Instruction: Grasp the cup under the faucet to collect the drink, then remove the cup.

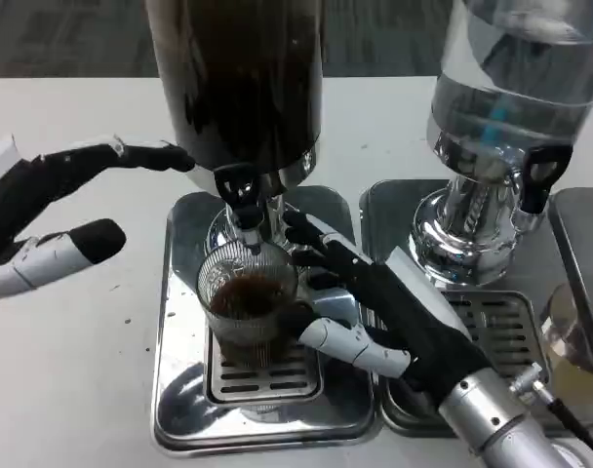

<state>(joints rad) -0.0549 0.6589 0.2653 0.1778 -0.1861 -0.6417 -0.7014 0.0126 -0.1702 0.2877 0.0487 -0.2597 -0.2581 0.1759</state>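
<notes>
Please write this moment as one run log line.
right hand: open beside cup | cup: under faucet, dark drink inside | left hand: open, apart

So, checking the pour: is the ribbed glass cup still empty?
No. The ribbed clear glass cup holds dark brown drink, standing upright under the black faucet.

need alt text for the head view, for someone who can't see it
The right robot hand is open beside a ribbed glass cup of dark drink under the faucet of a dark drink dispenser, on a steel drip tray. The left robot hand hovers open nearby; a clear dispenser stands to the right.
</notes>
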